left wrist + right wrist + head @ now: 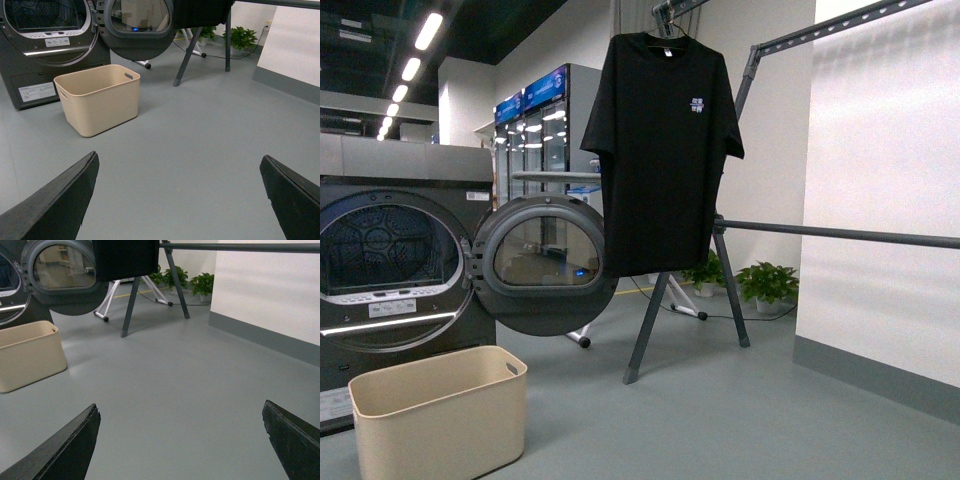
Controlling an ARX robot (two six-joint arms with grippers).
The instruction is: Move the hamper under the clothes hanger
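The beige hamper [440,410] stands empty on the grey floor at the lower left, in front of the dryer. It also shows in the left wrist view as the hamper [98,98] and at the edge of the right wrist view as the hamper [27,355]. The dark-grey clothes hanger [730,250] stands to its right and farther back, with a black T-shirt [663,150] hanging from its top bar. My left gripper [180,165] is open over bare floor, well short of the hamper. My right gripper [181,410] is open too, with nothing between its fingers.
A grey dryer [390,270] stands at the left with its round door [542,262] swung open toward the hanger's leg [645,330]. A white wall [880,180] with a grey skirting runs along the right. Potted plants [765,285] and a cable lie behind the hanger.
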